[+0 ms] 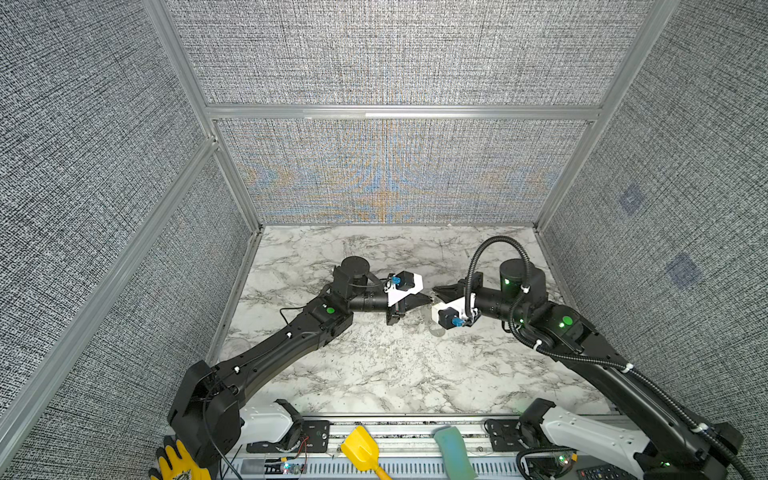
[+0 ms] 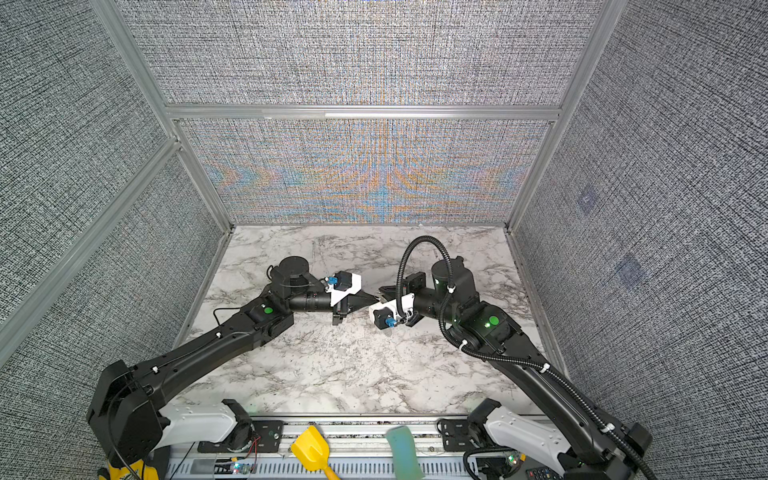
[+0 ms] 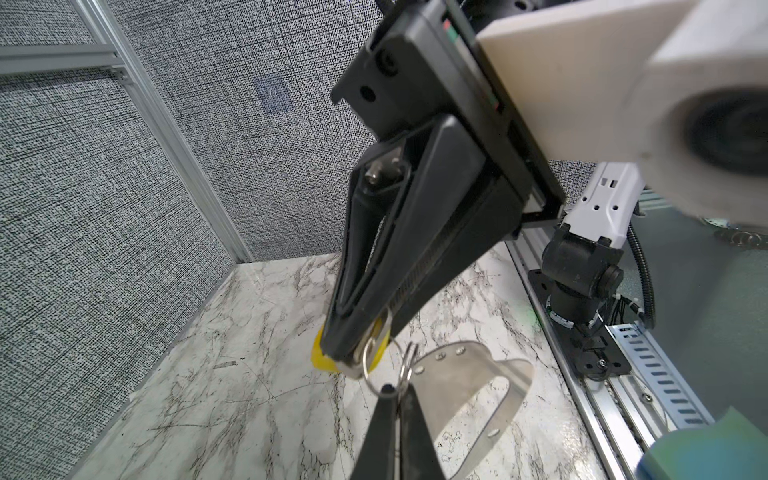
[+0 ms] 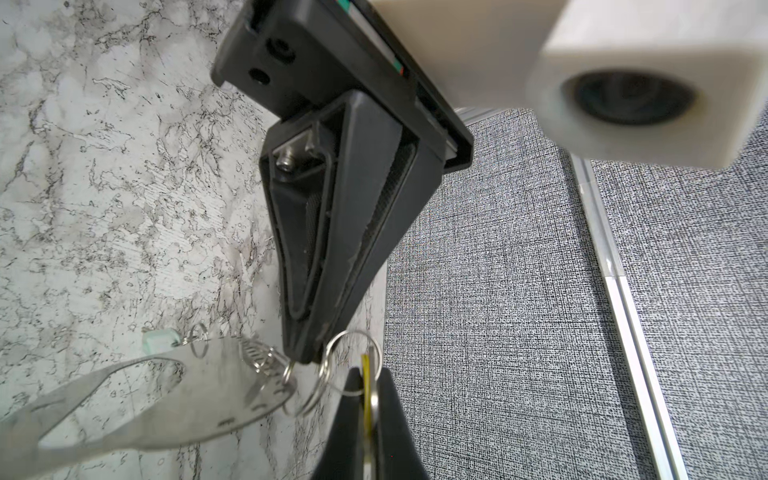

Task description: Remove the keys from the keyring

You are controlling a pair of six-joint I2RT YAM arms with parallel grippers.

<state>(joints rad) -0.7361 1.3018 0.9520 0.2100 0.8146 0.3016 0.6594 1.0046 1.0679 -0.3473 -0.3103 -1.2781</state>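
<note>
Above the counter's (image 1: 374,374) centre, the right gripper (image 3: 351,353) clamps the yellow-tagged key (image 3: 322,357), while the left gripper (image 3: 395,392) is pinched shut on wire rings (image 3: 409,363) at the keyring's (image 3: 469,386) edge.

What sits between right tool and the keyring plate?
Linked wire split rings, with the left tool shut on them, bridge the yellow-tagged key in the right tool and the keyring plate. Clearest in the left wrist view.
</note>
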